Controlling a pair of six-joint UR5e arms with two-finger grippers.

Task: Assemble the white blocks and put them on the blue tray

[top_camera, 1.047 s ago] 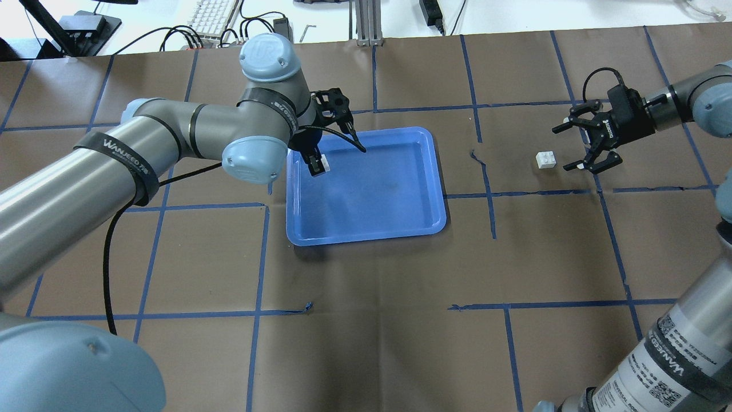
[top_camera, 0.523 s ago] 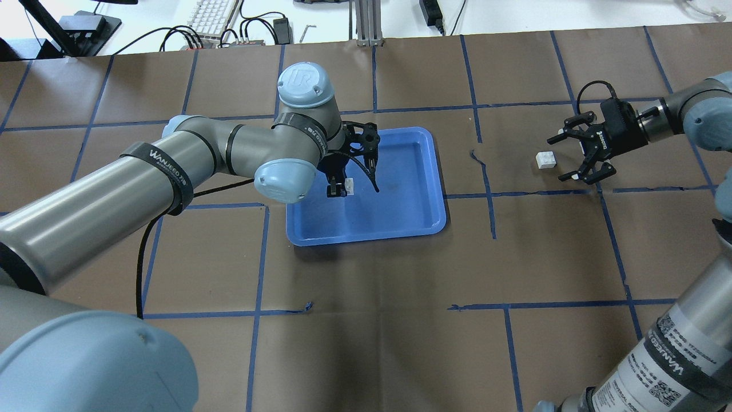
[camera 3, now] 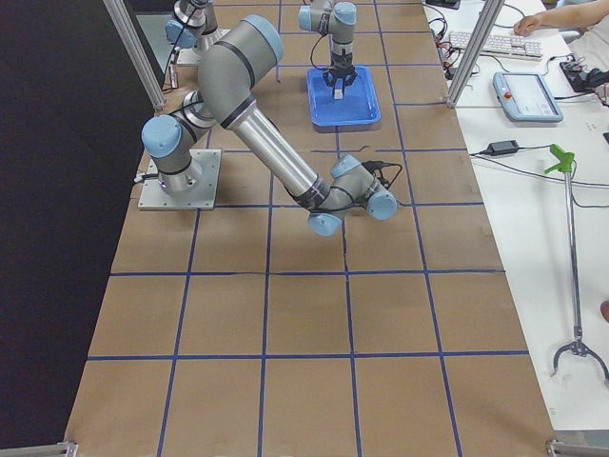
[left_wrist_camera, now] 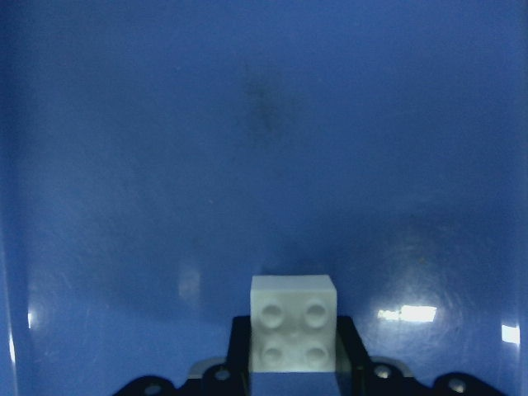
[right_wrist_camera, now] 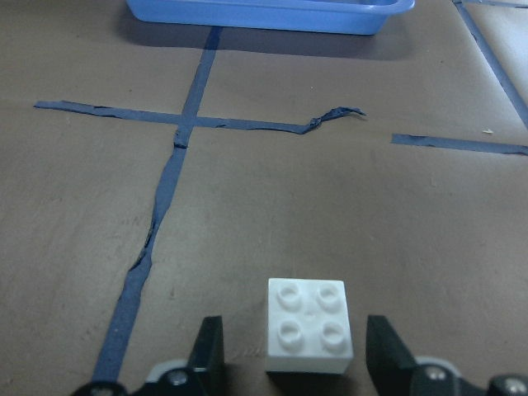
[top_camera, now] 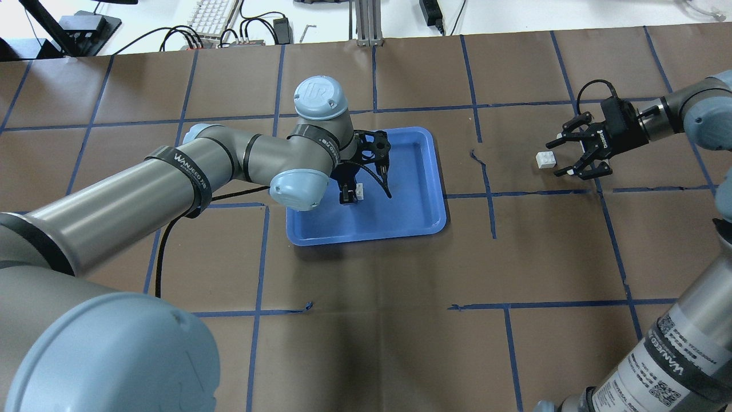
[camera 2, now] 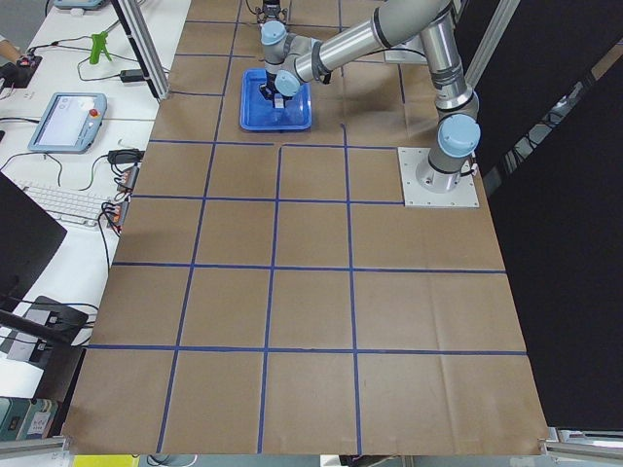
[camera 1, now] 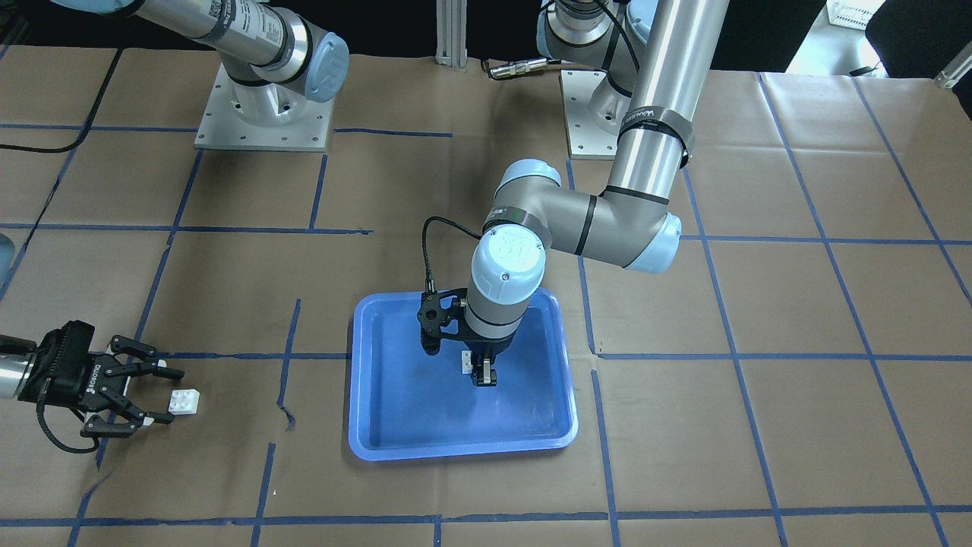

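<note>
My left gripper points down over the middle of the blue tray and is opening around a white block. The left wrist view shows that block between the fingers, studs toward the camera, low over the glossy tray floor. The front view shows the same gripper over the tray. The second white block lies on the brown table right of the tray. My right gripper is open and low, and the block stands between its fingertips, untouched.
Blue tape lines grid the brown paper table. A keyboard and cables lie beyond its far edge. The arm base plates stand on the robot's side. The tray's near rim shows ahead of the right gripper.
My left gripper carried its white block from the tray's far-left corner toward the tray's middle. My right gripper moved in toward the loose block, which is now between its open fingers.
</note>
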